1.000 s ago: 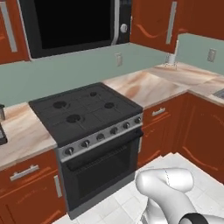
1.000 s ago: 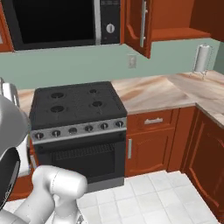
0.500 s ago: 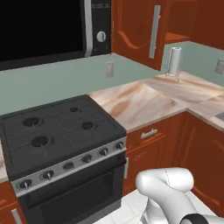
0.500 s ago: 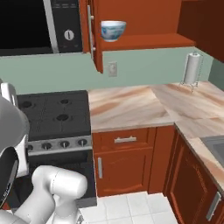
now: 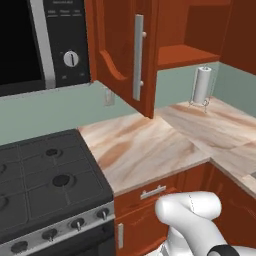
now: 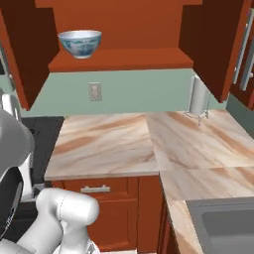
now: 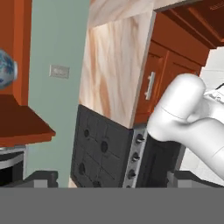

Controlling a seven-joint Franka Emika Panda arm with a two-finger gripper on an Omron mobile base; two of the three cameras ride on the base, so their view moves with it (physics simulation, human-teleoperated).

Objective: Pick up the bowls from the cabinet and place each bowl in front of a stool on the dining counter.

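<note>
Base is swinging right: stove sliding away, open cabinet [image 6: 119,59] now facing me, blue-patterned bowl [image 6: 80,43] sitting on its shelf. My gripper [image 7: 111,177] is hanging released, empty.

Sage-green wall [image 6: 139,92], marble worktop [image 6: 149,144], black stove [image 5: 40,175]; paper-towel roll [image 6: 198,96]

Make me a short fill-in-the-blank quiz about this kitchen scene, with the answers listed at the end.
1. The bowl sits on the cabinet ____.
2. The cabinet door stands ____.
3. The paper towel roll stands on the ____.
4. The bowl's outside is patterned in ____.

Missing words: shelf; open; counter; blue
</note>
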